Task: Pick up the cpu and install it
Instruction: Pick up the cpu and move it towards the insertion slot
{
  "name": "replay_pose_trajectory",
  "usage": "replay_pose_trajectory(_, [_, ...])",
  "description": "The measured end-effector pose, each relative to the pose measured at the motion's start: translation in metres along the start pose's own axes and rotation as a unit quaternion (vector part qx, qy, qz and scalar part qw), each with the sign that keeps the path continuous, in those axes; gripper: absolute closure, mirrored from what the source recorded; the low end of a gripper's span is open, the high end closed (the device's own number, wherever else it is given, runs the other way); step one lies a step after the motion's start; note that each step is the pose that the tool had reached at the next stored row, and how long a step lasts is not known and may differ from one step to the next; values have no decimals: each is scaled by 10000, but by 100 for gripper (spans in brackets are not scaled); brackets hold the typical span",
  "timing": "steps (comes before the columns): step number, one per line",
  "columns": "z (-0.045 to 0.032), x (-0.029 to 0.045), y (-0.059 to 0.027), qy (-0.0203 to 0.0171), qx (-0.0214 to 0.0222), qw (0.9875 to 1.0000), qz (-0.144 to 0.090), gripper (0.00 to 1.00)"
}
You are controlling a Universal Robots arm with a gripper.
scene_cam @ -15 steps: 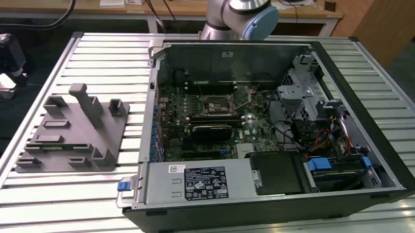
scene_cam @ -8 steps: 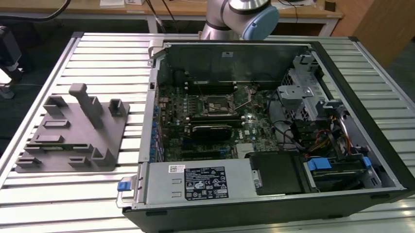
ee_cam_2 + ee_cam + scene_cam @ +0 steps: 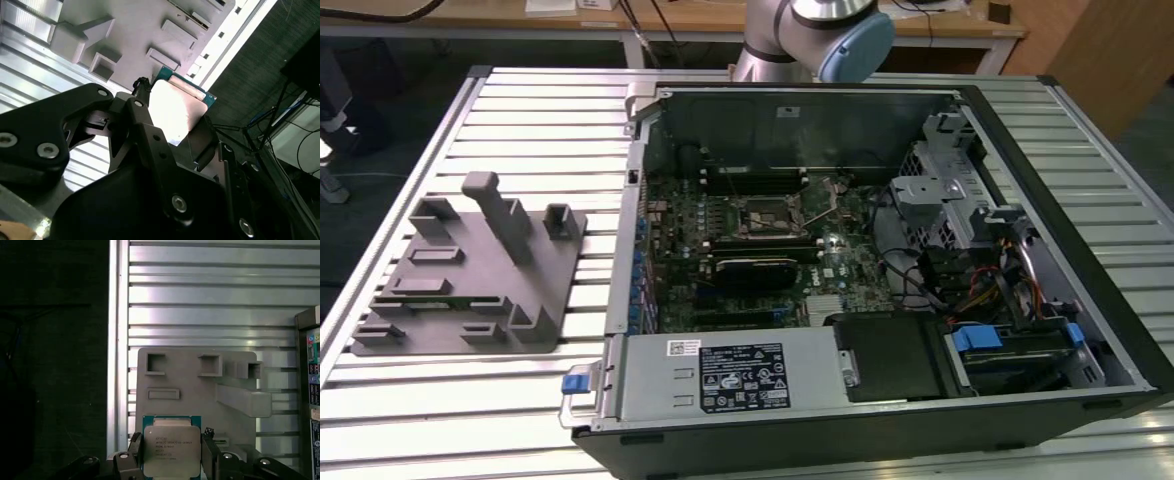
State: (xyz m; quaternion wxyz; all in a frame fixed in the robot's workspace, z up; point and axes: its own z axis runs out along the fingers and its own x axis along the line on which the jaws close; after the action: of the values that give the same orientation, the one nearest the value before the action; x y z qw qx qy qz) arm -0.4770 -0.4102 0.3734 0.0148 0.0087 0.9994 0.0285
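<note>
Between the fingers of the pincer [image 3: 172,460], the cpu [image 3: 172,447], tight in their pinch, grey fixture plate [image 3: 195,390] beyond.

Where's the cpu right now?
In both wrist views the cpu is held between the fingers of the gripper, with the grey fixture plate behind it.

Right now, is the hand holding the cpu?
Yes, in the first wrist view the cpu sits clamped between the fingers of the hand, in front of the grey fixture plate.
</note>
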Motion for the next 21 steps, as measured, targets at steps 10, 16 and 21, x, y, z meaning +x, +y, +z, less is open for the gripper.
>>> replay_pose_trajectory(10, [-29, -8, 2, -1, 1, 10000, 0, 45])
replay_pose_trajectory(16, [-24, -78, 3, -2, 0, 10000, 0, 45])
replay_pose_trajectory(21, [-22, -175, 5, -2, 0, 10000, 0, 45])
